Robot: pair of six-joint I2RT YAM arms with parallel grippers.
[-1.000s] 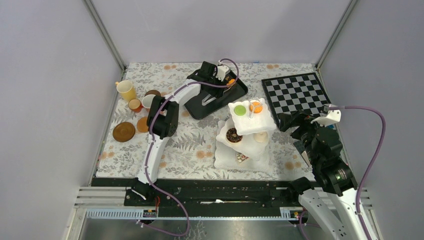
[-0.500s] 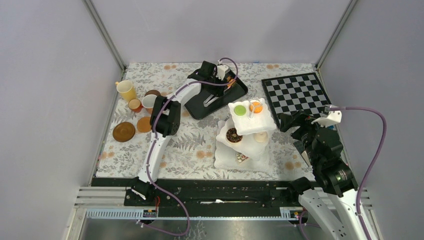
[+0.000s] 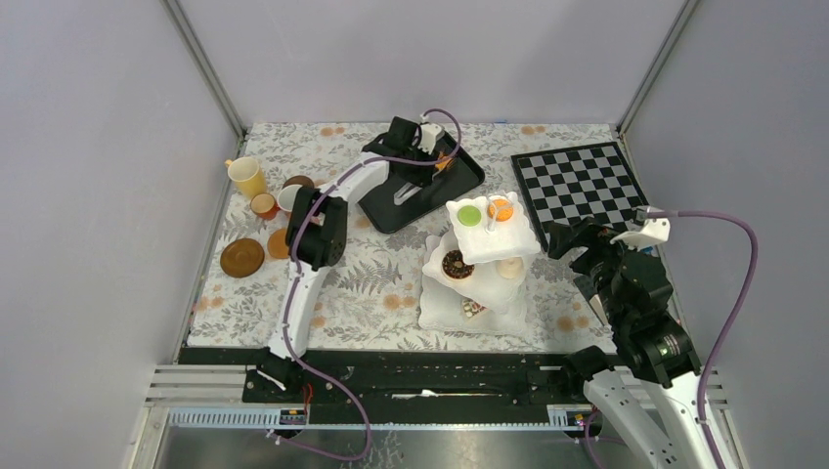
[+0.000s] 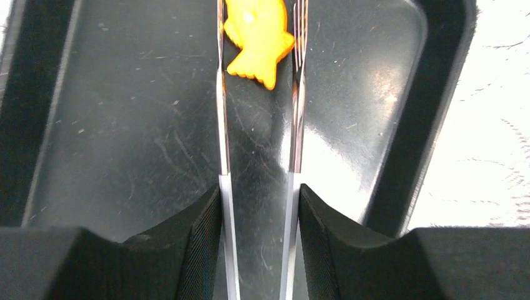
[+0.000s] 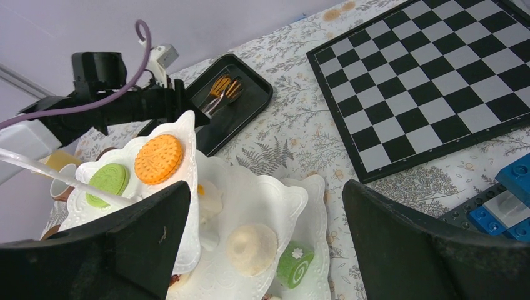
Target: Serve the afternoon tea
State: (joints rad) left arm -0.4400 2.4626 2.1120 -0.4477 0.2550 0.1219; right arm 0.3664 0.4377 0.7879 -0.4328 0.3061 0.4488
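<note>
My left gripper (image 4: 259,190) is shut on the silver tongs (image 4: 223,187), its pads pressing both blades. The tong tips pinch an orange fish-shaped cake (image 4: 257,37) over the black tray (image 4: 125,125). From above, the left gripper (image 3: 427,145) reaches over the tray's far end. The white three-tier stand (image 3: 486,244) holds a green macaron (image 3: 469,216), an orange one (image 3: 501,209) and a doughnut (image 3: 457,264). My right gripper (image 5: 264,187) is open beside the stand, holding nothing. A yellow cup (image 3: 245,177), a white cup (image 3: 289,198) and brown saucers (image 3: 241,257) stand at the left.
A chessboard (image 3: 577,181) lies at the back right. Blue bricks (image 5: 506,194) sit near the right arm. A cream cake (image 5: 252,248) and a green roll (image 5: 294,261) rest on the stand's lower tiers. Grey walls close in three sides.
The left jaws have narrowed, squeezing the tongs onto the orange cake, and the wrist has shifted slightly left. The right arm has barely moved.
</note>
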